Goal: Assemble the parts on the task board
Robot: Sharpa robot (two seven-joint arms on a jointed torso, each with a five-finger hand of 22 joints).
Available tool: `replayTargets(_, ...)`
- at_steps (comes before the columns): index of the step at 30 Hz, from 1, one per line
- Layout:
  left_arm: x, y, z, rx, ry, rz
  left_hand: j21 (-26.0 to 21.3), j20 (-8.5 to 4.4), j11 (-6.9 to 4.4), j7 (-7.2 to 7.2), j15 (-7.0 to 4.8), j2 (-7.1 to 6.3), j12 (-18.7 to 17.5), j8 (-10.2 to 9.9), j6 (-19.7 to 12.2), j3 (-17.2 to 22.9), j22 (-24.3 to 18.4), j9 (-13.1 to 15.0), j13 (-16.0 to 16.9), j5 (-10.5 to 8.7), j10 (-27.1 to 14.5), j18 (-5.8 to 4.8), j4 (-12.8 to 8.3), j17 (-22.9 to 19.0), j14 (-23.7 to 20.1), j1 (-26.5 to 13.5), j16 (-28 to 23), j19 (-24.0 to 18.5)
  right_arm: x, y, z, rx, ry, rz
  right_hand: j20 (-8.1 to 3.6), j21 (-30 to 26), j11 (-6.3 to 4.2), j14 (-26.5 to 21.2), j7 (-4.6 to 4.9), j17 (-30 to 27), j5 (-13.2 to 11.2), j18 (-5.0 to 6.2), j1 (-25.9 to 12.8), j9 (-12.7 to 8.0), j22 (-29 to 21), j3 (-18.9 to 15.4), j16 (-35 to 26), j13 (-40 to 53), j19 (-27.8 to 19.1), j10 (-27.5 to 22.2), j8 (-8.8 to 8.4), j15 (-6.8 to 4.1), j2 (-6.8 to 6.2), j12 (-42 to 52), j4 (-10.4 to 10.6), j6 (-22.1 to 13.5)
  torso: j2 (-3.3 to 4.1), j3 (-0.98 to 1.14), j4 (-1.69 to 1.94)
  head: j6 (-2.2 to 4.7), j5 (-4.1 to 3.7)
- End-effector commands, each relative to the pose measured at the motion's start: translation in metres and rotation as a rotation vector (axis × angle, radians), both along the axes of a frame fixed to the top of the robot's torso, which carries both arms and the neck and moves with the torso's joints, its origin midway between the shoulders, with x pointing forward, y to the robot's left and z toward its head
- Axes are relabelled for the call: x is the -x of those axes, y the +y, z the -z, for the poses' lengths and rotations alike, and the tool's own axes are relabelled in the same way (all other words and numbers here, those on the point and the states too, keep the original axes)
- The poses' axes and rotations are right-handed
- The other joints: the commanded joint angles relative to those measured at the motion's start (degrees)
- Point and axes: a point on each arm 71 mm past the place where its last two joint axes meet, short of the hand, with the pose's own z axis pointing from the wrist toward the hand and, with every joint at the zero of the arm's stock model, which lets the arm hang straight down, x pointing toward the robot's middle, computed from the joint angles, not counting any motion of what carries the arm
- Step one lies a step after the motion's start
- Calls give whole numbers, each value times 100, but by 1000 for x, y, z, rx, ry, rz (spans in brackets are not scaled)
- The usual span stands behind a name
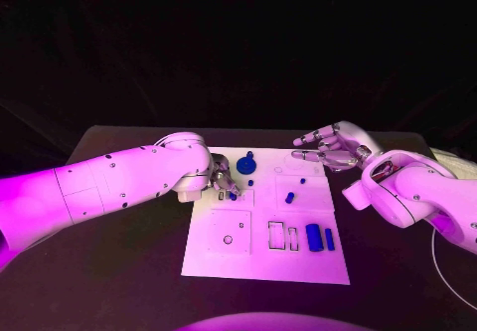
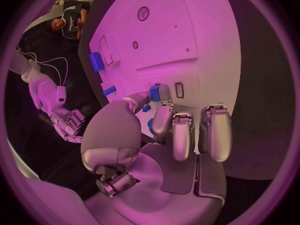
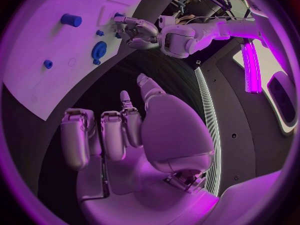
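The white task board [image 1: 267, 256] lies in the middle of the black table. My left hand [image 1: 220, 181] reaches over the board's left side and pinches a small blue part [image 1: 233, 196] between thumb and a fingertip, low against the board; the left wrist view shows that part [image 2: 154, 92] at the fingertips. My right hand [image 1: 333, 148] hovers above the board's far right corner, fingers apart, holding nothing. A round blue part [image 1: 245, 164] lies near the far edge. Two small blue parts [image 1: 251, 183] [image 1: 289, 197] stand mid-board. A blue cylinder [image 1: 314, 236] and a thin blue bar [image 1: 329, 238] lie at the right.
Rectangular slots [image 1: 277, 236] and a round hole [image 1: 227, 239] mark the board's near half. Black table [image 1: 129, 241] surrounds the board on both sides. A thin cable [image 1: 438, 269] runs along the table's right edge.
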Motion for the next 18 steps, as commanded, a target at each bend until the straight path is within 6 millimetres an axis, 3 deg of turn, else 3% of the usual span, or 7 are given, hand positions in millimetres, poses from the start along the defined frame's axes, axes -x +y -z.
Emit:
replayTargets(1, 1, -3, 2, 3, 13, 11, 30, -55, 1, -115, -54, -9, 33, -29, 181, -73, 982, -9, 30, 27, 47, -92, 5, 1509, 603, -77, 18, 415, 1, 2, 0, 5, -3, -20, -5, -32, -15, 428, 10, 721, 24, 69, -43, 9, 263, -12, -33, 897, -24, 122, 12, 2, -2, -12, 36, 38, -1, -1, -3, 9, 11)
replayTargets(8, 1, -3, 2, 2, 16, 14, 77, -63, -17, -140, -66, -32, 71, -69, 296, -436, 1043, -19, 96, 11, 97, -106, 108, 1509, 603, -278, 18, 436, 2, 3, 0, 8, 2, -33, -9, -40, -20, 429, 1, 718, -92, 71, -144, 18, 255, -107, -39, 891, -23, 122, 16, -2, -4, -16, 113, 53, 3, 3, 5, -1, 10)
replayTargets(12, 1, -3, 2, 1, 17, 15, 84, -70, -22, -143, -70, -40, 63, -97, 329, -669, 1055, -20, 101, 6, 103, -108, 149, 1509, 603, -334, 18, 439, 2, 3, 0, 10, 4, -34, -10, -44, -20, 428, 0, 713, -114, 72, -158, 19, 249, -129, -43, 888, -26, 120, 14, -4, -6, -20, 125, 50, -6, -6, 12, -2, 3)
replayTargets(18, 1, -1, 2, 1, 11, 9, 85, -74, -23, -146, -73, -26, 60, -111, 351, -823, 1059, -17, 108, 4, 107, -109, 183, 1509, 603, -357, 18, 440, 2, 3, 0, 16, 0, -38, -11, -45, -21, 428, 0, 711, -113, 72, -167, 20, 248, -138, -45, 889, -26, 121, 15, -4, -2, -18, 134, 51, 0, -3, -7, -2, 18)
